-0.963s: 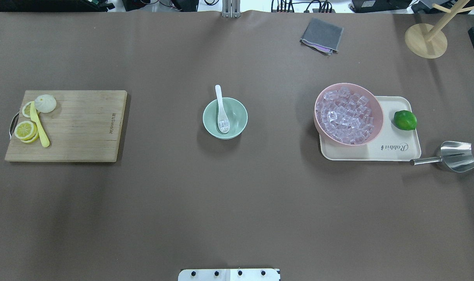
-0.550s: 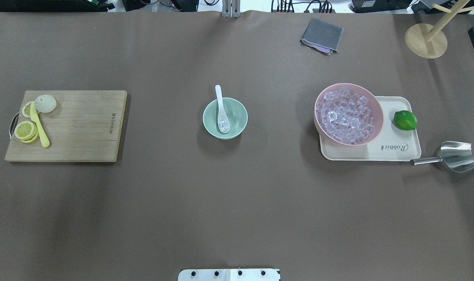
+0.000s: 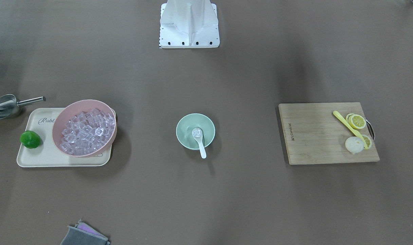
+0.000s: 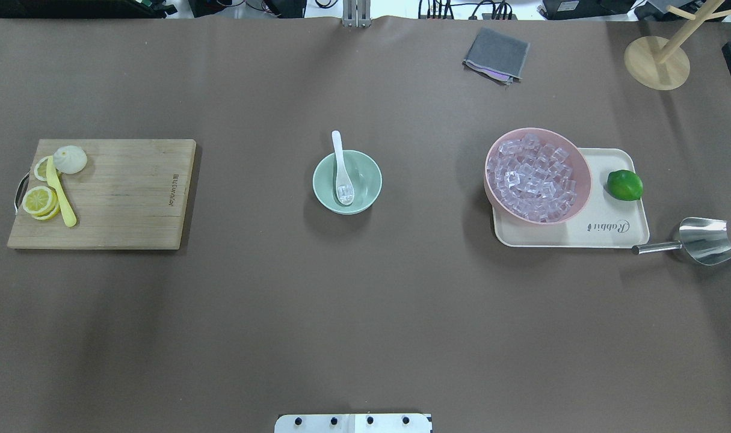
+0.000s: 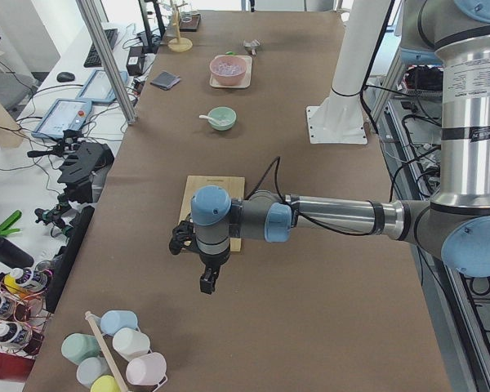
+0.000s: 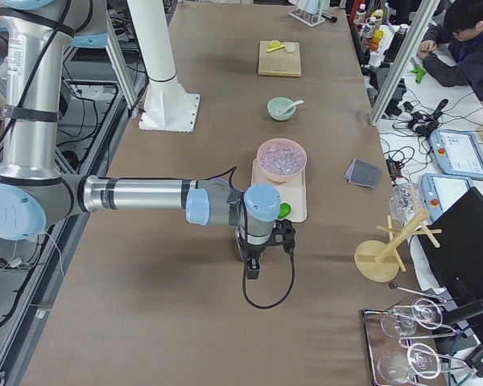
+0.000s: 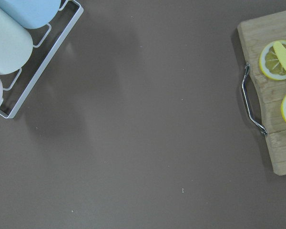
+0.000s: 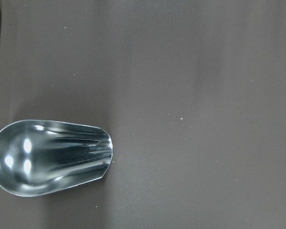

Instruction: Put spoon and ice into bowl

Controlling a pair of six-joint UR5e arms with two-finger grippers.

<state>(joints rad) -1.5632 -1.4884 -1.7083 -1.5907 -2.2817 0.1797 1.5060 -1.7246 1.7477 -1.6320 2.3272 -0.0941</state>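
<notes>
The mint-green bowl [image 4: 366, 175] stands at the table's middle. The white spoon [image 4: 340, 162] lies in it, scoop down in the bowl and handle over the far rim. A clear ice cube [image 4: 345, 192] sits in the spoon's scoop. The front-facing view shows the bowl [image 3: 186, 131], spoon [image 3: 201, 146] and ice [image 3: 196, 133] the same way. My left gripper [image 5: 207, 282] shows only in the left side view, beyond the cutting board's end. My right gripper [image 6: 253, 269] shows in the right side view, near the tray. I cannot tell whether either is open or shut.
A pink bowl [image 4: 488, 180] full of ice cubes stands on a beige tray [image 4: 612, 231] with a lime [image 4: 624, 184]. A metal scoop [image 4: 702, 240] lies to its right. A cutting board [image 4: 124, 198] with lemon slices is at the left. A grey cloth [image 4: 496, 54] and a wooden stand [image 4: 657, 63] are at the back.
</notes>
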